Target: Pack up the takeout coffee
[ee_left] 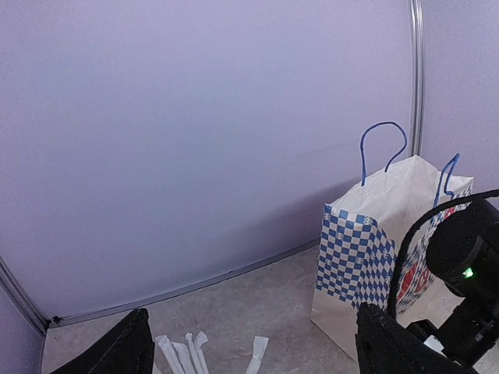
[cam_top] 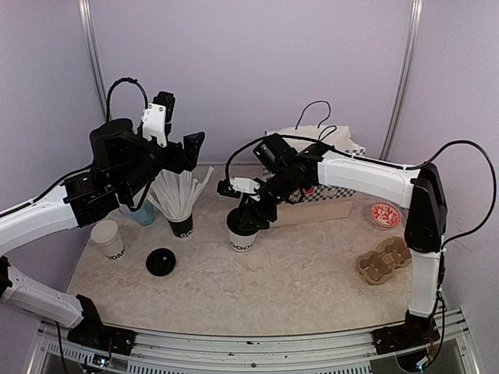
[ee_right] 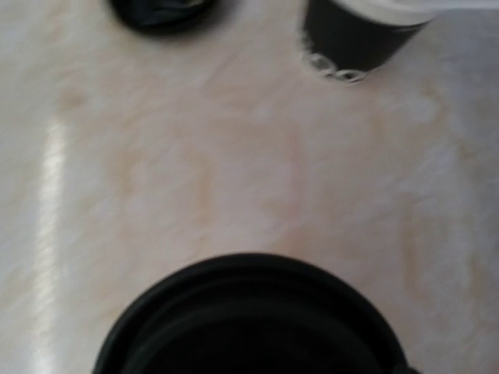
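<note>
Early days here, nothing is being packed yet. One white paper cup (cam_top: 243,235), with its black lid (ee_right: 249,319) on, is sitting directly under the right gripper (cam_top: 249,212). Whether it's being gripped can't be told. The other cup (cam_top: 109,240) is being left uncapped, with its loose lid (cam_top: 161,262) beside it, well below the left gripper (ee_left: 253,347), which is being held wide open with nothing in it. The cardboard carrier (cam_top: 383,259) and checkered bag (ee_left: 366,257) aren't being used.

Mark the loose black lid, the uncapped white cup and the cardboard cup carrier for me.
loose black lid (cam_top: 161,262): top external view, on the centre of the lid.
uncapped white cup (cam_top: 109,241): top external view, on its side wall below the rim.
cardboard cup carrier (cam_top: 383,261): top external view, on the middle between its wells.
</note>
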`<state>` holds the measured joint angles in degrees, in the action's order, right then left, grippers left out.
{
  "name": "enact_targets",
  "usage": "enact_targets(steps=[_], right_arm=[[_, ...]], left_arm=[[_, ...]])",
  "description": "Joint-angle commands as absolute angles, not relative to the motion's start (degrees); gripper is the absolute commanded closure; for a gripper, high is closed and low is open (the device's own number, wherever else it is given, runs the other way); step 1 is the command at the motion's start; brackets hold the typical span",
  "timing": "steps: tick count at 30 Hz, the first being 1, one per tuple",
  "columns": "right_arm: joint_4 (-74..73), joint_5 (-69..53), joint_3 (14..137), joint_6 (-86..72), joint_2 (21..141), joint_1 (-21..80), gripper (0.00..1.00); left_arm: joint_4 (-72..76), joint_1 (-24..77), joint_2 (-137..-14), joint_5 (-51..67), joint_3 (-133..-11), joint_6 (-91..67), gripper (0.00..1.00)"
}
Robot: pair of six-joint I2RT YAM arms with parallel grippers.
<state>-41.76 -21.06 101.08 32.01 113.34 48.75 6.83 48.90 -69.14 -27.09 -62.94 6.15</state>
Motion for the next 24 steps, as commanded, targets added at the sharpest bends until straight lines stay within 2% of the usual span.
enact_targets(steps=[1,8,16,20,24], right_arm=[[-41.61,-16.63,110.67,27.19,120.54,49.22,0.28],[-44.73,-13.29,124.64,22.73,129.89,49.12,0.27],[-47.86,-12.63,131.78,20.77,136.19,49.13,0.22],[-47.89,-12.8,132.02,20.42,136.54,49.13,0.15],[-49.38,-13.31,133.21,18.79,135.05,49.11,0.04]], left_arm=[[6.5,48.6,-67.27,-28.42,-62.23,7.03,0.13],[6.16,48.52,-67.15,-27.72,-62.4,6.52,0.13],[5.67,48.52,-67.56,-26.98,-62.67,6.33,0.13],[5.54,48.52,-67.76,-26.96,-62.75,6.33,0.13],[4.45,47.93,-68.32,-28.27,-63.82,3.38,0.13]])
